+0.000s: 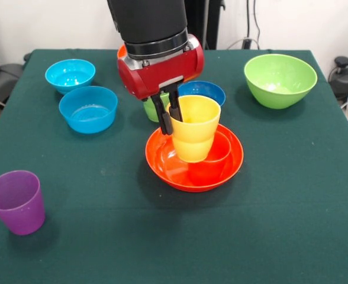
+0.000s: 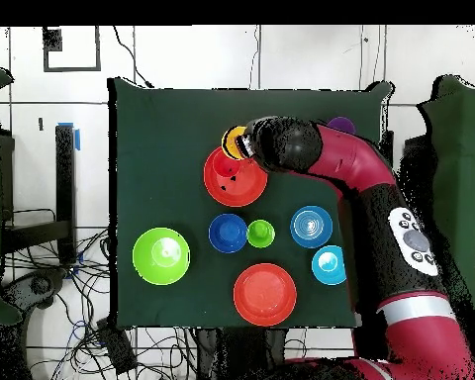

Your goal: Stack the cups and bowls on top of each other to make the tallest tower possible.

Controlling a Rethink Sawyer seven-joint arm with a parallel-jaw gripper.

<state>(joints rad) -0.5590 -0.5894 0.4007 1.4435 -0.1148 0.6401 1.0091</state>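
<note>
My gripper [image 1: 170,122] is shut on the left rim of the yellow cup [image 1: 196,127], one finger inside and one outside. The cup is upright over the near edge of a large orange bowl [image 1: 162,168]. Its base is in front of what looks like an orange cup [image 1: 221,151] standing in that bowl; I cannot tell whether they touch. In the overhead view the gripper [image 2: 244,142] and yellow cup [image 2: 233,139] show at the edge of the orange bowl [image 2: 217,188]. The green cup [image 1: 150,111] stands behind my gripper, partly hidden. The purple cup [image 1: 17,202] stands alone at the near left.
Two light blue bowls [image 1: 70,74] [image 1: 89,109] sit at the left, a dark blue bowl [image 1: 205,92] just behind the yellow cup, and a lime green bowl [image 1: 279,80] at the right. A second orange bowl [image 2: 264,294] lies by the robot's base.
</note>
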